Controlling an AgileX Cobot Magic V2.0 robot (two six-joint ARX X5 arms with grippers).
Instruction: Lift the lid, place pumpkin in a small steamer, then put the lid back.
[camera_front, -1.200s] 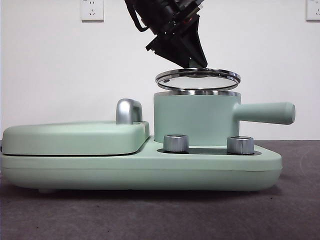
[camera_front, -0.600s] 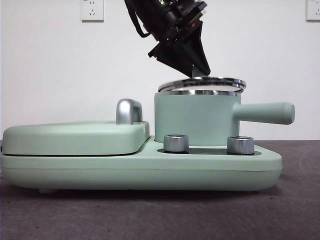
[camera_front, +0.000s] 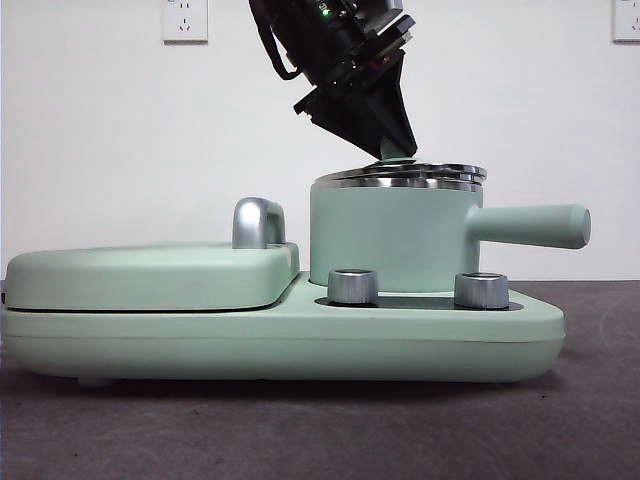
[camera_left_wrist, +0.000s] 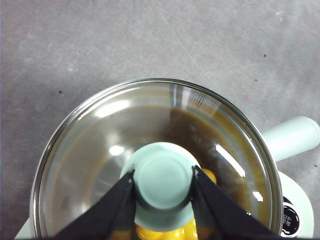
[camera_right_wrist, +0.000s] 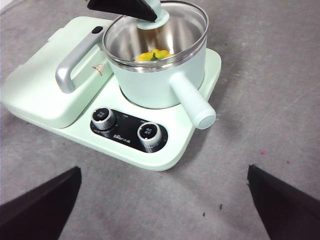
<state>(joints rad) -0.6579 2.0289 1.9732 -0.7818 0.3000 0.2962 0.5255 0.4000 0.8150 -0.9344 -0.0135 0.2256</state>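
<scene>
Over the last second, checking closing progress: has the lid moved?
Yes. The lid came down onto the small steamer rim, held by the left pincer.

No text can be read: the black control panel (camera_right_wrist: 127, 131) at centre-left of the right wrist view carries small white print beside its two knobs, too blurred to make out.

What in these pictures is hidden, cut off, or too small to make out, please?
- Pumpkin: absent from front view, behind the small steamer wall; mostly hidden in right wrist view.
- Lid seating: front view cannot confirm full contact.
- Left gripper: arm cut off by front view's top edge.
- Panel print: too small.
</scene>
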